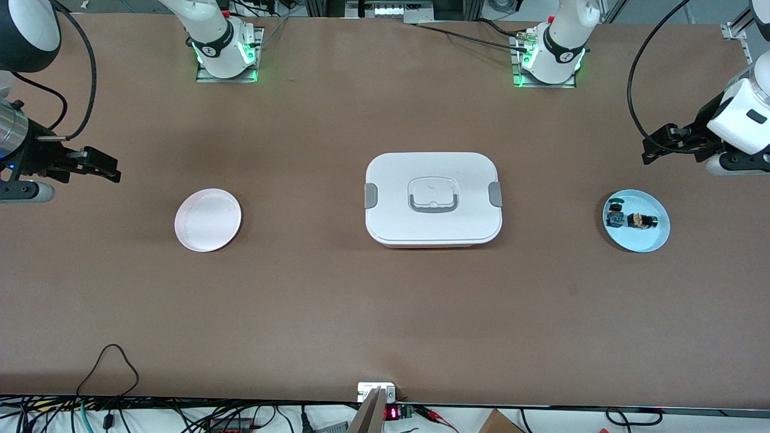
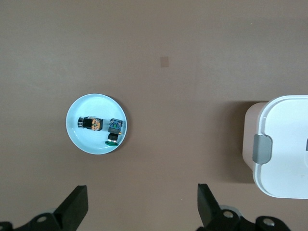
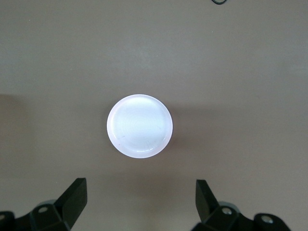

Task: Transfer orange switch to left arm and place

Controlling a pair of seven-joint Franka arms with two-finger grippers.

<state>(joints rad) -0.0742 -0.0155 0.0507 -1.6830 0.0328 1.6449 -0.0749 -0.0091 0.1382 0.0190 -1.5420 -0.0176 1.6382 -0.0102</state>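
Both grippers hang with fingers apart: in the front view, the left gripper (image 1: 652, 150) at right edge, the right gripper (image 1: 108, 168) at left edge, the box (image 1: 433, 199) at centre. Left wrist view: orange switch (image 2: 90, 123) lies in a blue dish (image 2: 84, 139), left of centre. Right wrist view: pink dish (image 3: 139, 126) mid-frame.

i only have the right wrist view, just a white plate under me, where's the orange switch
Observer: The orange switch lies in a blue plate at the left arm's end of the table.
Operator: anything else in that plate
Observer: Yes, a blue switch with a green cap, beside the orange one.
Operator: whats between the plates
Observer: A closed white box sits mid-table, between your white plate and the blue one.
Operator: left gripper?
Observer: The left gripper is open, up above the table near the blue plate.
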